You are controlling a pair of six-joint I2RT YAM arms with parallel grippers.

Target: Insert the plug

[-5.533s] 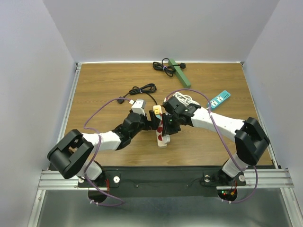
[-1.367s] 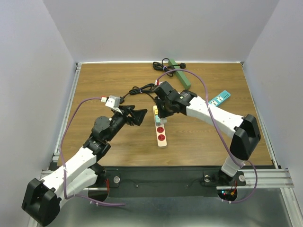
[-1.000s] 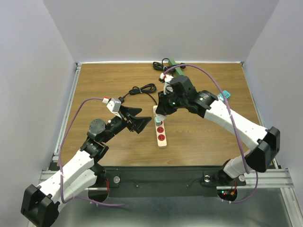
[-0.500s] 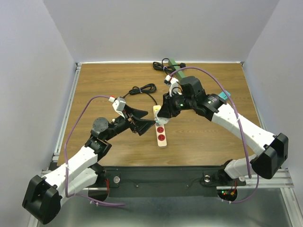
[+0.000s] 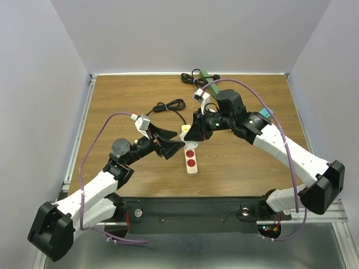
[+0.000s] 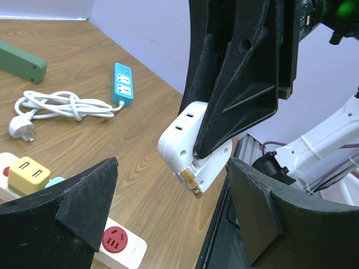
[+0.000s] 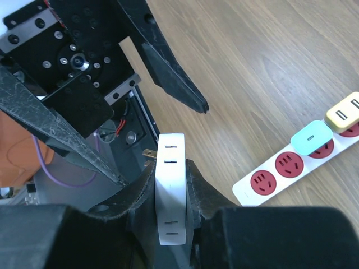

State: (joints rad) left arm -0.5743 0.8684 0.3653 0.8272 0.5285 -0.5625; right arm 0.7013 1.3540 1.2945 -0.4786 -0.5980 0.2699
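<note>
1. Two tools hang over the brown wood-grain worktop (image 5: pixel 123 101). The left tool (image 5: pixel 175 143) gapes wide, with nothing in it.
2. Right tool (image 7: pixel 170 176) pinches a white, rounded, glossy plastic plug (image 6: pixel 185 145) by its flat sides. The brass prongs are bare.
3. Plug is up in the air, near the far end of a long white strip (image 5: pixel 192 159) with round red sockets.
4. That end carries a yellow block (image 7: pixel 345 115) and a teal block (image 7: pixel 311 137).

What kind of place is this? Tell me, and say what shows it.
Probably a robotics lab test cell: a wooden table boxed in by plain white walls, two robot arms bolted to its near edge, and power strips laid out.
</note>
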